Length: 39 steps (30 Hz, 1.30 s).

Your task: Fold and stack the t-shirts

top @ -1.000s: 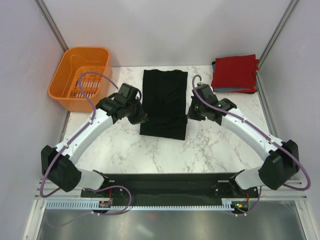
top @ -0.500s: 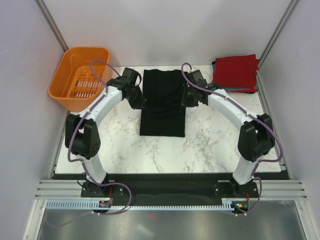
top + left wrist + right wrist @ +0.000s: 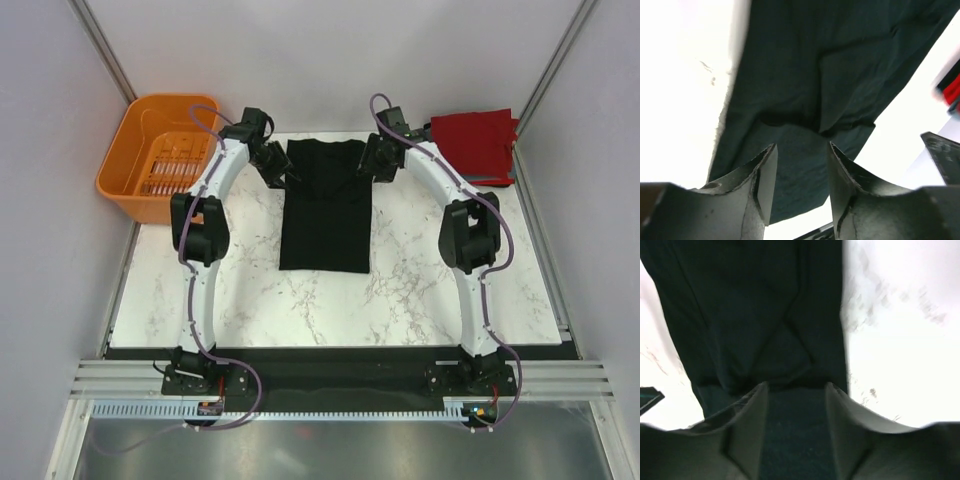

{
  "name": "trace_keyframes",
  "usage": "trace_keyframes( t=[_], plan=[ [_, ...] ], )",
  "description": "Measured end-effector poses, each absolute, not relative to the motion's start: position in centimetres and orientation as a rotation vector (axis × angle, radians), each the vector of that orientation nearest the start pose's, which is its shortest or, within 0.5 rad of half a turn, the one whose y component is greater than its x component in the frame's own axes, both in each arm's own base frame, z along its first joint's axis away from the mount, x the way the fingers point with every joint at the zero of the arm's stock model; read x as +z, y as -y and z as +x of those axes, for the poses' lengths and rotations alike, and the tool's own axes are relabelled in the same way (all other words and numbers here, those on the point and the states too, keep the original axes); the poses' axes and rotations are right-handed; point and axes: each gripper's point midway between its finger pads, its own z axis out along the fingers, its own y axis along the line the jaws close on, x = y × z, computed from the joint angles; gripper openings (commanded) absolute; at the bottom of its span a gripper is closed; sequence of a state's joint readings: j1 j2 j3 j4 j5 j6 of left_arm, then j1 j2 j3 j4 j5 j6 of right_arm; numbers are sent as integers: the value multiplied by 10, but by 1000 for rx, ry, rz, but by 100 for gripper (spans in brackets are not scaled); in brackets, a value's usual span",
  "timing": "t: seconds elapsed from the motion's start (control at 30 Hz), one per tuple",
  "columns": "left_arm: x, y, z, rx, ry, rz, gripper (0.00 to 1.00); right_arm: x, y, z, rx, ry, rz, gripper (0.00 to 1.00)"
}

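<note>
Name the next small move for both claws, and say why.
Probably lower and shut both at the near corners. The left claw and right claw stand open over the left and right sides of the long black cloth t-shirt, which lies flat, not yet halved; gripping those corners would allow a fold toward its far end.

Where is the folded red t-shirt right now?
In the top view, the red t-shirt lies at the table's far right corner, right of the black t-shirt.
</note>
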State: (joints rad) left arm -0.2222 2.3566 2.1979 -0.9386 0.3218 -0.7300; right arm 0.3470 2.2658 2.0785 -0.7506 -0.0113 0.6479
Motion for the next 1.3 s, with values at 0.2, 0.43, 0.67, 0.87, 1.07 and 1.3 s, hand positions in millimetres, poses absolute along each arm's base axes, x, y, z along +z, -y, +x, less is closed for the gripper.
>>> trace_keyframes(
  t=[0.2, 0.43, 0.67, 0.87, 1.07, 1.3],
  plan=[
    [127, 180, 504, -723, -2693, -653, 52, 140, -190, 509, 437, -2491, 426, 66],
    [136, 177, 413, -680, -2783, -608, 51, 125, -200, 381, 650, -2587, 332, 67],
    [102, 166, 333, -634, -2849, -541, 50, 43, -212, 289, 747, -2805, 318, 61],
    [64, 154, 295, -605, -2872, -543, 49, 28, -219, 282, 810, -2805, 312, 56],
    [43, 152, 289, -608, -2862, -533, 47, 25, -225, 291, 843, -2773, 301, 42],
    [31, 151, 286, -613, -2850, -522, 48, 19, -226, 290, 853, -2777, 301, 26]
  ],
)
